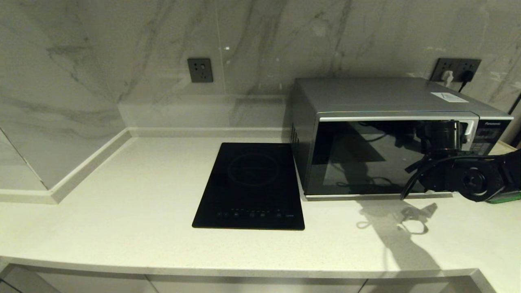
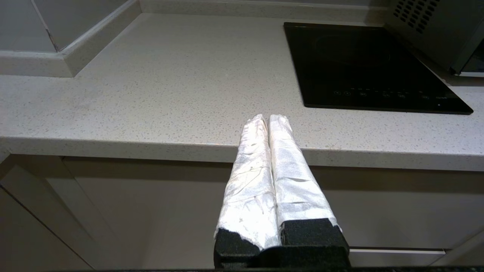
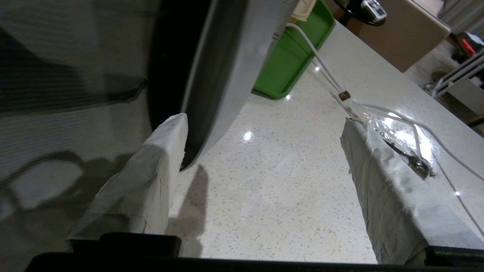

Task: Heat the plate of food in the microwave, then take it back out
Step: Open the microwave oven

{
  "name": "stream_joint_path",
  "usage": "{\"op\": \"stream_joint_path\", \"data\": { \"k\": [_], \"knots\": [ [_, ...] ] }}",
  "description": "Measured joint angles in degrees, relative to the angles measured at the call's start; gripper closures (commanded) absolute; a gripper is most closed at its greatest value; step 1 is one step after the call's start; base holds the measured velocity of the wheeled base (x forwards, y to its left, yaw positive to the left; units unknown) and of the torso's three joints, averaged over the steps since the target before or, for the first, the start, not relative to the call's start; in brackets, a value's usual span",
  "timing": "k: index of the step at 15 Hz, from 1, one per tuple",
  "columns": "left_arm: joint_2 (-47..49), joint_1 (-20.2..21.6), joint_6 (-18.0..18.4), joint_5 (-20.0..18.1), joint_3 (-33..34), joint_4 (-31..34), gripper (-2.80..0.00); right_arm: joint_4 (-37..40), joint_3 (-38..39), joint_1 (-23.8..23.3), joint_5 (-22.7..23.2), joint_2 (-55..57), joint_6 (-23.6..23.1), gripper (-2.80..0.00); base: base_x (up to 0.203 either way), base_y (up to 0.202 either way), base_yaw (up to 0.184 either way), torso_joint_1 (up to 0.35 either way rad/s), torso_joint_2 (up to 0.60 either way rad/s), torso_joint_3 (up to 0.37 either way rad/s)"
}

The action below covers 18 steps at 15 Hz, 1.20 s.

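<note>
The silver microwave [image 1: 386, 97] stands at the right of the counter with its dark glass door [image 1: 358, 158] closed. My right gripper [image 1: 445, 140] hovers in front of the door's right side, near the curved handle [image 1: 470, 126]. In the right wrist view it [image 3: 262, 121] is open wide with nothing between its cloth-wrapped fingers [image 3: 151, 173]. One finger is close to the microwave's [image 3: 211, 56] lower front corner. My left gripper [image 2: 268, 117] is shut and empty, parked above the level of the counter's front edge. The plate of food is out of view.
A flat black induction hob [image 1: 250, 183] [image 2: 370, 64] lies left of the microwave. A green tray [image 3: 291, 56] [image 1: 504, 198] sits on the counter to the microwave's right, with a white cable [image 3: 321, 64] running past it. Wall sockets [image 1: 456, 69] are behind the microwave.
</note>
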Motion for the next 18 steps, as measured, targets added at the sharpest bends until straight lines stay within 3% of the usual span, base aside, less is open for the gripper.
{"op": "stream_joint_path", "data": {
  "k": [4,18],
  "knots": [
    [0.0,0.0,0.0,0.0,0.0,0.0,0.0,0.1,-1.0,-1.7,1.9,1.0,0.8,-2.8,0.0,0.0,0.0,0.0,0.0,0.0],
    [0.0,0.0,0.0,0.0,0.0,0.0,0.0,-0.2,-4.8,-5.6,2.0,4.8,3.5,-2.8,0.0,0.0,0.0,0.0,0.0,0.0]
  ]
}}
